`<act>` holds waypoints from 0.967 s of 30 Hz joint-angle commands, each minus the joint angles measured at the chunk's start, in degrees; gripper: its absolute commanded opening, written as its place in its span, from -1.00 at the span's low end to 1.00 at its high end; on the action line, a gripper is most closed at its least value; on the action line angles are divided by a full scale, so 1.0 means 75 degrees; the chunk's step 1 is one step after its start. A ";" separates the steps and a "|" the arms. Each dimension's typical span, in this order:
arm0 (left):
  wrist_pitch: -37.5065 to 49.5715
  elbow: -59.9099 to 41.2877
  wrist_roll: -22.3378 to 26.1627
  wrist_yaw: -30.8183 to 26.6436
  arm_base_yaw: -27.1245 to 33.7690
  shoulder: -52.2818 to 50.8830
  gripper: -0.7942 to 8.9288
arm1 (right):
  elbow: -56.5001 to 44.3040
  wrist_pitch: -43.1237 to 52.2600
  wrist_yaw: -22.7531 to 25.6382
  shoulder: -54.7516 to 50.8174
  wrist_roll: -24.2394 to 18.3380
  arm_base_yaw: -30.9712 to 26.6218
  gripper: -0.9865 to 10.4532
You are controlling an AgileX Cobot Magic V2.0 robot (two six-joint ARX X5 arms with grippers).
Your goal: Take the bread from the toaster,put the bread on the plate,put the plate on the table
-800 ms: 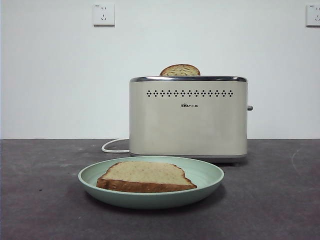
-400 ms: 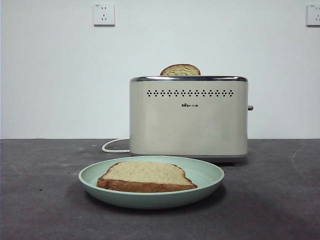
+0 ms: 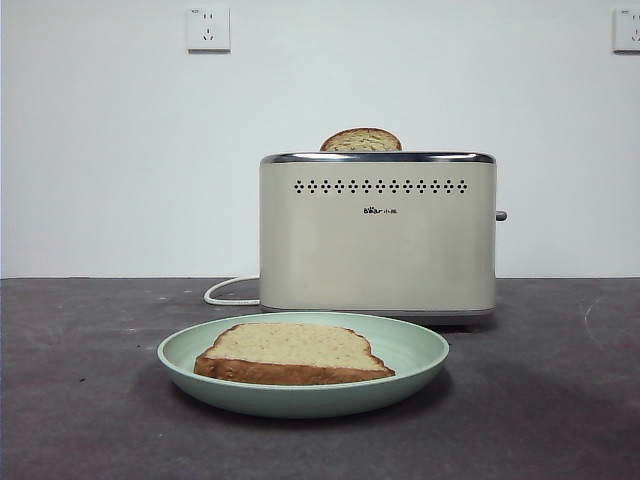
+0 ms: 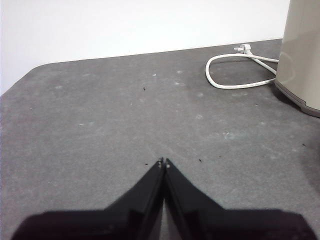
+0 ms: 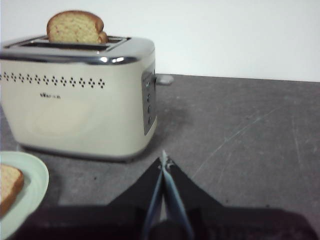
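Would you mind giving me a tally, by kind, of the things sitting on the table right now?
Bread slices: 2, the bread lying flat on the plate and a second slice standing in the toaster
Toasters: 1, the toaster with its white cord
Plates: 1, the plate
Total: 4

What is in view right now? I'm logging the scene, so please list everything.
bread: one, tan, flat on the plate
second slice: one, brown, upright in the toaster
toaster: one, cream, behind the plate
plate: one, mint green, on the table
cord: one, white, looped beside the toaster
outlets: two, white, on the wall
table: one, dark grey
left gripper: black, shut, over bare table
right gripper: black, shut, near the toaster
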 commanded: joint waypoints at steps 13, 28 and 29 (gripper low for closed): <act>0.0041 -0.0093 -0.0050 -0.0012 0.0023 -0.0015 -0.84 | -0.0836 -0.0187 0.0026 -0.0458 0.0545 0.0009 -0.82; 0.0041 -0.0093 -0.0050 -0.0012 0.0023 -0.0015 -0.84 | -0.0833 -0.0178 0.0026 -0.0455 0.0557 0.0009 -0.82; 0.0041 -0.0093 -0.0050 -0.0012 0.0023 -0.0015 -0.84 | -0.0833 -0.0178 0.0023 -0.0455 0.0557 0.0009 -0.82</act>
